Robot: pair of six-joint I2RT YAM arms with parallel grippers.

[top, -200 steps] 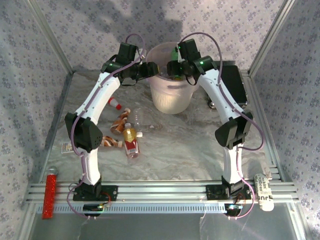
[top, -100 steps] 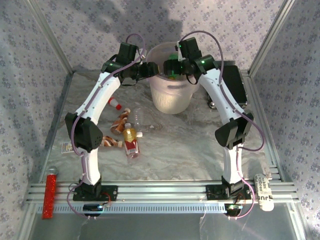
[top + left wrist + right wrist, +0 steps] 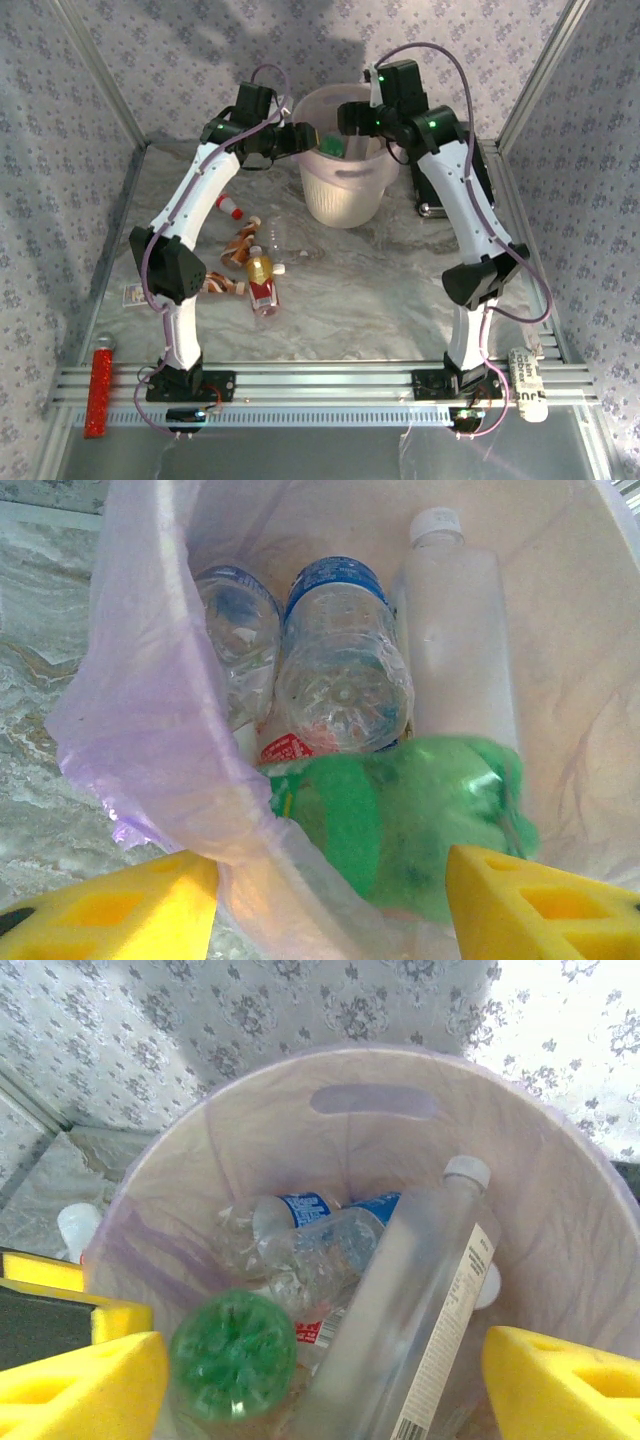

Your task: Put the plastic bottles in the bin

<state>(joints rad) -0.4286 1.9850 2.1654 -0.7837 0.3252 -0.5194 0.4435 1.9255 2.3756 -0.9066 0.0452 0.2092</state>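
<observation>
Top external view: the bin is standing at the far middle of the table, and both arms are reaching to its rim. The left end effector is hanging at the bin's left edge, while the right end effector is hovering above the far side of its mouth. This view is too small to tell how their jaws are standing. Close to the bin, a cluster of plastic bottles is lying on the left half of the table, with a red-capped bottle lying just beyond them. A red bar is lying at the near left corner. A black case is sitting to the right of the bin, partly behind the right arm.

Left wrist view: the left end effector is standing part open and gripping nothing, with one yellow fingertip on each side of the bin's near wall. Inside, a green bottle is lying nearest the camera. Two clear blue-labelled bottles and a white-capped bottle are lying beyond it.

Right wrist view: the right end effector is spread wide and also empty, looking down into the bin. The green bottle is showing its base to the camera. The white-capped bottle is leaning along the right side, and the clear blue-labelled bottles are lying at the bottom.
</observation>
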